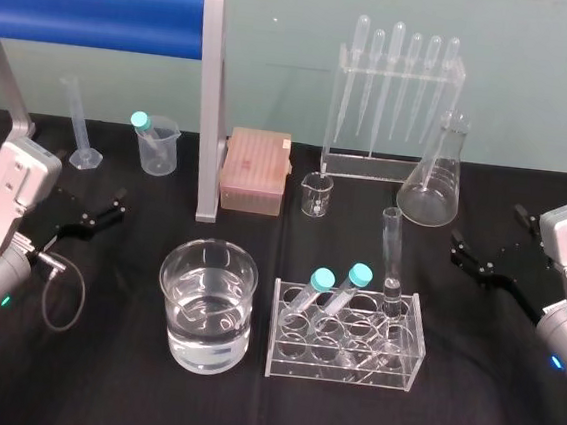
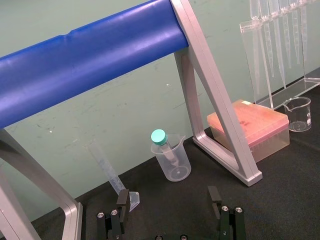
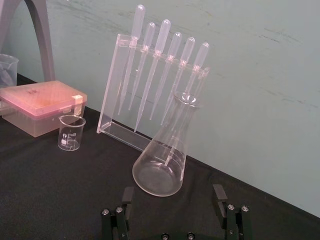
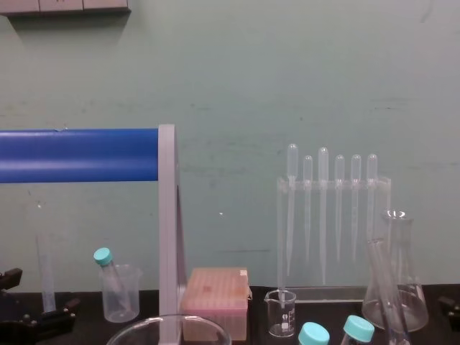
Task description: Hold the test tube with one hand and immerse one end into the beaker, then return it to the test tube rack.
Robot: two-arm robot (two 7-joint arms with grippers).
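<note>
My left gripper (image 2: 168,192) sat well left of the rack (image 1: 340,376), spread wide, empty. The beaker (image 1: 206,306) stood just left of the rack — the test tube (image 1: 392,253) upright in its right end. My right gripper (image 3: 173,189), right of the rack, spread wide — holding nothing.

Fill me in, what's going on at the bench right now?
Nothing is being handled yet. The test tube stands upright in the right end of the test tube rack, and the beaker, partly filled with clear liquid, sits just left of it. The left gripper and right gripper hover open at either side, holding nothing.
</note>
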